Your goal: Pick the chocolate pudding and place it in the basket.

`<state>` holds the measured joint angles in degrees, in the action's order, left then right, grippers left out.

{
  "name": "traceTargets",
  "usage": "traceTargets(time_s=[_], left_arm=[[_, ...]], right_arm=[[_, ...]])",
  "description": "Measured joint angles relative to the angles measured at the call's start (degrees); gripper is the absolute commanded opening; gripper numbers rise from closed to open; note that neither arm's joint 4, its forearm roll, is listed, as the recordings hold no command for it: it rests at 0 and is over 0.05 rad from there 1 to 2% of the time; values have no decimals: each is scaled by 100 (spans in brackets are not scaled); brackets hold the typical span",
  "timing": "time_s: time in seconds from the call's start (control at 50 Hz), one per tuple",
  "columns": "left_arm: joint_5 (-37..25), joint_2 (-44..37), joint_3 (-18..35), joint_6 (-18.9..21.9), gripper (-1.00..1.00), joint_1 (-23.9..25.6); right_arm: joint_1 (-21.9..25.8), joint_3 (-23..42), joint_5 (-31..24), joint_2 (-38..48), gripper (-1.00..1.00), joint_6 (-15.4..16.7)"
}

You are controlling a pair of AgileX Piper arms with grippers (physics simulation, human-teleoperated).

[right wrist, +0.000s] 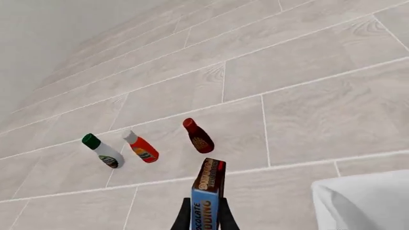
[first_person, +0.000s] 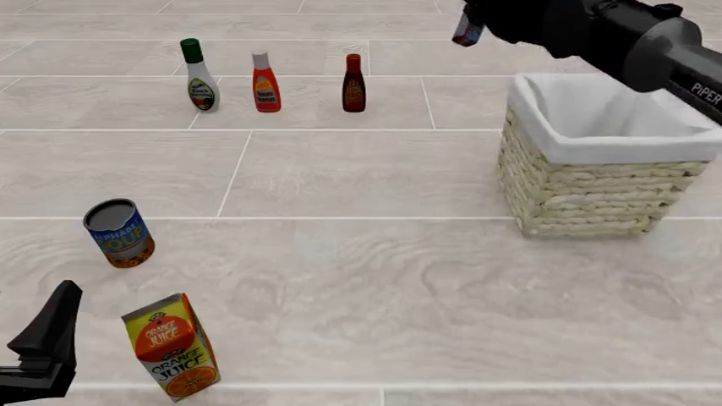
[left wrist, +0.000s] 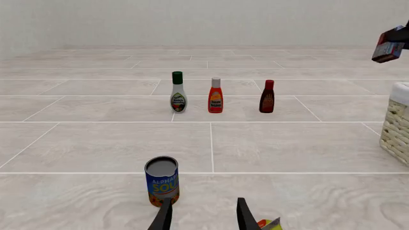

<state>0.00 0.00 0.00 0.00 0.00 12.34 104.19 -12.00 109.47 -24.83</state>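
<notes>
Overhead first: basket (first_person: 587, 190) sits on the right side of the floor, pale wicker, white cloth folded over its rim. What shows of its inside is bare cloth; the near inner part is hidden by the wall.

Right gripper (right wrist: 204, 218) is raised in the air, fingers closed tight on the chocolate pudding (right wrist: 208, 194), one on each broad face of the box. In the front view the pudding (first_person: 467, 30) hangs at the tip of the dark arm, above and just past the basket's far-left corner, not touching it. Left wrist view catches the same box (left wrist: 388, 49) high over the basket's edge (left wrist: 397, 125).

Left gripper (left wrist: 203, 216) is low at the near left, fingers parted, holding nothing. Soup can (first_person: 118, 233) stands just ahead of it, orange juice carton (first_person: 172, 345) beside it.

Far back, three bottles in a row: green-capped white one (first_person: 199, 76), orange one (first_person: 265, 82), dark brown one with a red cap (first_person: 354, 84).

Surface is pale grey wood-grain tile with thin white joints; a plain pale wall runs behind.
</notes>
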Motion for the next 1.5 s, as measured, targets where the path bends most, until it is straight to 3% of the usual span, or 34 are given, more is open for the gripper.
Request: traceTargets(time_s=[0.62,1.08,1.5], left_arm=[[0,0,0,0,100,0],[0,0,0,0,100,0],[0,0,0,0,100,0]], right_arm=[[-552,-2154,1370,-1911,-100,1059],[-838,-2905,1725,-2871,-100,1740],[-1344,-3268,1800,-3329,-100,2053]])
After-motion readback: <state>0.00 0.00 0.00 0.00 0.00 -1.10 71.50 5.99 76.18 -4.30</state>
